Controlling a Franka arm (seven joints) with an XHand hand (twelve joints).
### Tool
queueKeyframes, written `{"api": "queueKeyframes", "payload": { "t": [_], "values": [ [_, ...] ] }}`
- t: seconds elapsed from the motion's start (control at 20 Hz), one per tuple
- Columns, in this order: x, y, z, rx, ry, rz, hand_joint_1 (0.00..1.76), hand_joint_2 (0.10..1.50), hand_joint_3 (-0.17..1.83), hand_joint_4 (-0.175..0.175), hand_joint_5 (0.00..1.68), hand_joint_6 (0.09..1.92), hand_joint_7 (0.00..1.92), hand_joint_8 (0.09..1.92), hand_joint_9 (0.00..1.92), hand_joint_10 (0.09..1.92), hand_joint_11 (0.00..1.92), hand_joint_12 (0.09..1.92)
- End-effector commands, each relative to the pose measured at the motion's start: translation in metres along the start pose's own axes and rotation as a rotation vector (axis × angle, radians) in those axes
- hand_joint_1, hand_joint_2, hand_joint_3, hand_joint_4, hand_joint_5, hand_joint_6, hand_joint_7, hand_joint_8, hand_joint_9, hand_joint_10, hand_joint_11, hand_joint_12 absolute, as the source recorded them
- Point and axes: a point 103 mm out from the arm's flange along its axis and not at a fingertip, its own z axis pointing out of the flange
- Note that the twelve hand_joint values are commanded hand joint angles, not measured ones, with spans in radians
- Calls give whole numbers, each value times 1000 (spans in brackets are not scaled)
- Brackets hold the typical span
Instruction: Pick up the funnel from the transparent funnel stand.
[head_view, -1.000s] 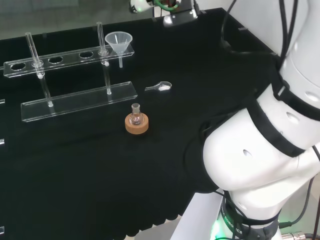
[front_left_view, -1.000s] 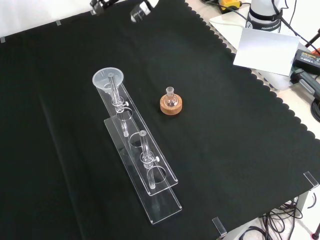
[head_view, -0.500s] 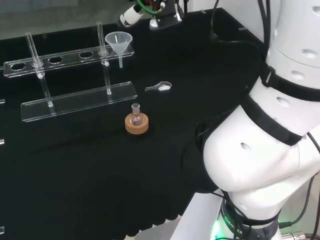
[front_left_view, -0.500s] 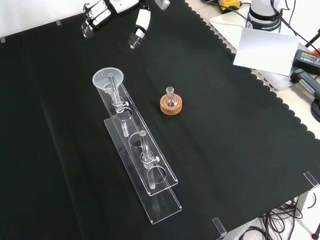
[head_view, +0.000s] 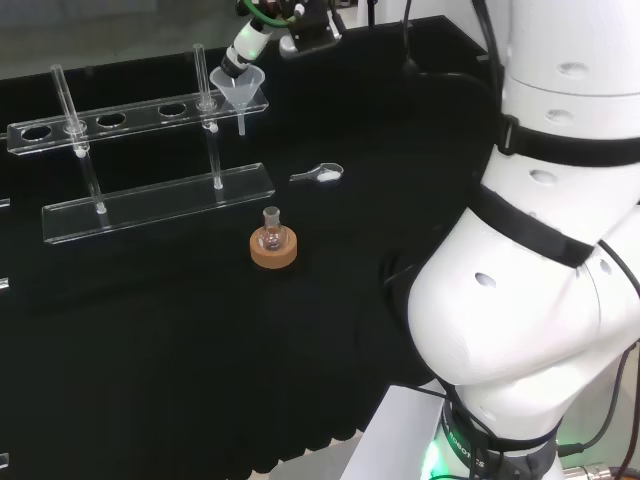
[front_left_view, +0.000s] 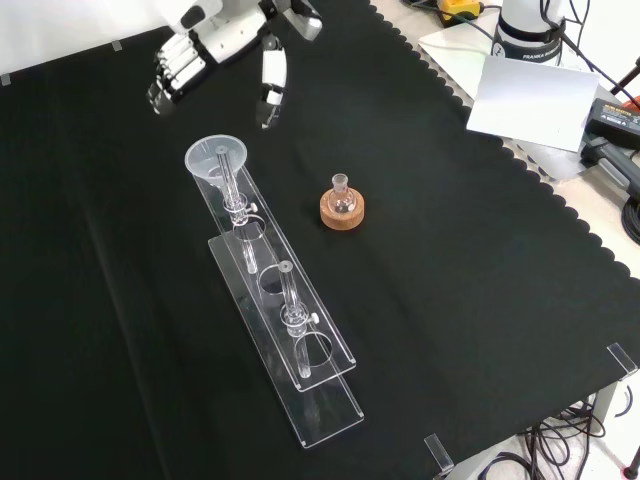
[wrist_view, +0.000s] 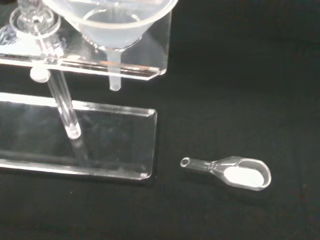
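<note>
Funnel (front_left_view: 215, 158) seated in far end of funnel stand (front_left_view: 300, 345), untouched. Hand (front_left_view: 215, 45) above it, fingers spread, holding nothing. Grasp and lift remain.

A laboratory bench: black cloth (front_left_view: 450, 300) carrying a clear funnel stand (front_left_view: 285, 330), funnel (front_left_view: 216, 160), flask on cork ring (front_left_view: 343, 212), and powder scoop (wrist_view: 235, 171).

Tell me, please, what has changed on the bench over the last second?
The hand has come in from the top of the front view and moved down toward the funnel, fingers open, holding nothing. In the head view it now hangs right at the funnel's rim. The funnel still sits in the clear stand; the flask on its cork ring and the small scoop have not moved.
</note>
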Motion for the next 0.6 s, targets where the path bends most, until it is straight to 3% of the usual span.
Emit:
{"api": "queueKeyframes", "payload": {
  "t": [0.05, 0.6],
  "values": [
    [20, 14, 8, 129, -34, -50, 623, 664, 270, 65, 0, 87, 0, 229, 0, 861, 119, 1591],
    [35, 30, 22, 188, -75, -70, 715, 626, 315, 88, 0, 87, 0, 87, 0, 892, 242, 1571]
  ]
}}
